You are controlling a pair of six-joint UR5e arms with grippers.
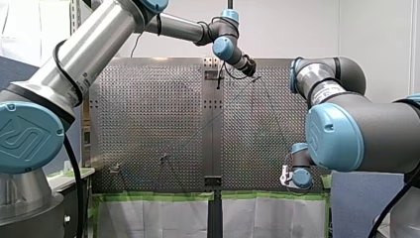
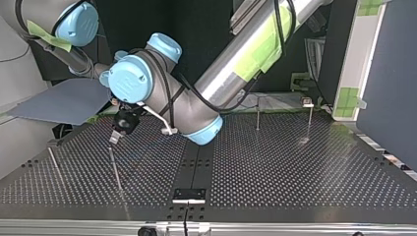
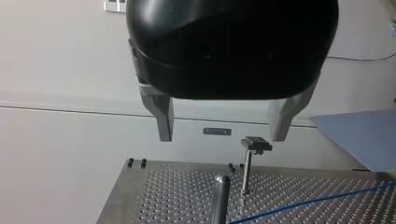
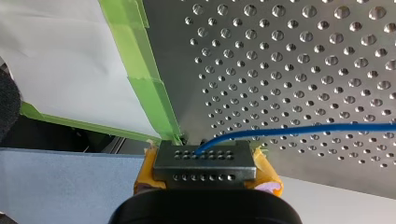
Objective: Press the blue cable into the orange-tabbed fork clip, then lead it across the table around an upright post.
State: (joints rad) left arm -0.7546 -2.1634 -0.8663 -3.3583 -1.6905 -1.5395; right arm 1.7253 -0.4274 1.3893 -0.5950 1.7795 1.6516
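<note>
My right gripper [image 4: 204,156] is clamping the end of the blue cable [image 4: 303,128] between its yellow pads [image 4: 266,170]. It is sitting low over the table [image 4: 327,56], just beside the green tape [image 4: 140,79] that is lining the table's edge. From the grip the cable is stretching away over the holes; whether it is lying on the plate or hanging clear of it, I cannot tell.

In the front view my right arm [image 1: 346,134] is reaching down at the table's near right part, while my left arm [image 1: 99,49] is reaching over toward the far side.

My left gripper [image 3: 223,138] is hanging well above the table with its 2 metal fingers [image 3: 163,116] spread wide and nothing between them. Ahead of it and below, 2 posts are standing upright — a round post [image 3: 219,198] close by and, behind it, a thinner post with a flat head [image 3: 247,168]. The cable is running past the foot of the thinner post, on its near side, toward the round one.
</note>
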